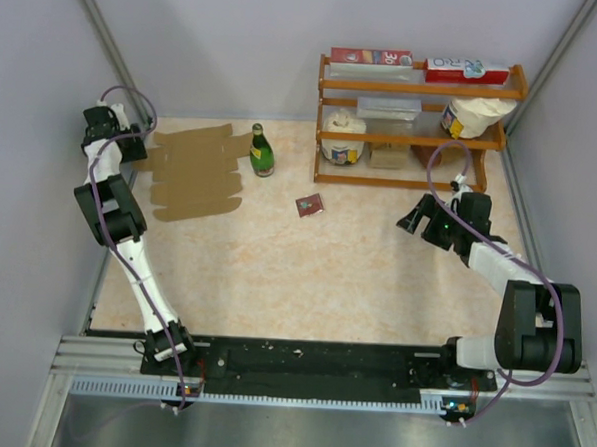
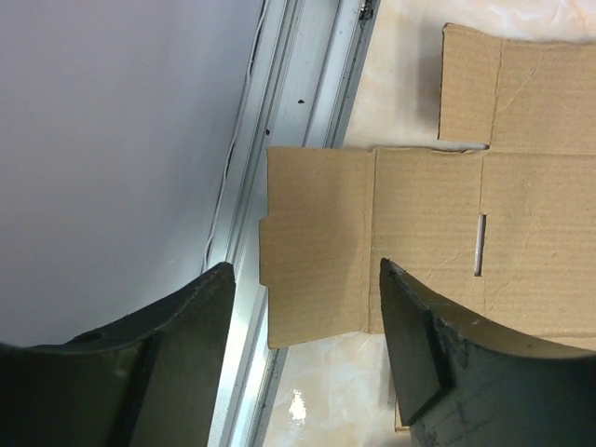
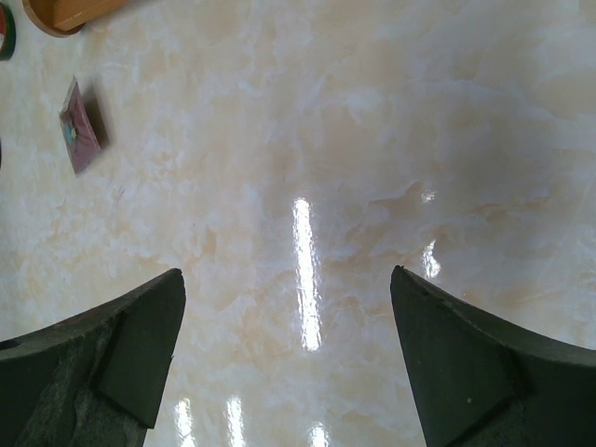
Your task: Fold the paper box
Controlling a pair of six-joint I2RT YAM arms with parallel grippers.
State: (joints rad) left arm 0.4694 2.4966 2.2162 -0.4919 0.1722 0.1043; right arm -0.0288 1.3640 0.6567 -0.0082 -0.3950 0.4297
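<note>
The paper box [image 1: 194,172] is a flat brown cardboard sheet with flaps and slits, lying at the back left of the table. My left gripper [image 1: 134,147] hovers at the sheet's left edge, open and empty. In the left wrist view the sheet [image 2: 419,242] lies ahead of the open gripper [image 2: 307,270], with a flap reaching the metal rail. My right gripper [image 1: 414,218] is open and empty over bare table on the right, far from the sheet. The right wrist view shows it [image 3: 289,279] above the marble surface.
A green bottle [image 1: 261,151] stands just right of the sheet. A small dark-red card [image 1: 309,205] lies mid-table, also in the right wrist view [image 3: 81,128]. A wooden shelf [image 1: 414,129] with cartons and jars stands at the back right. Walls close in left and right.
</note>
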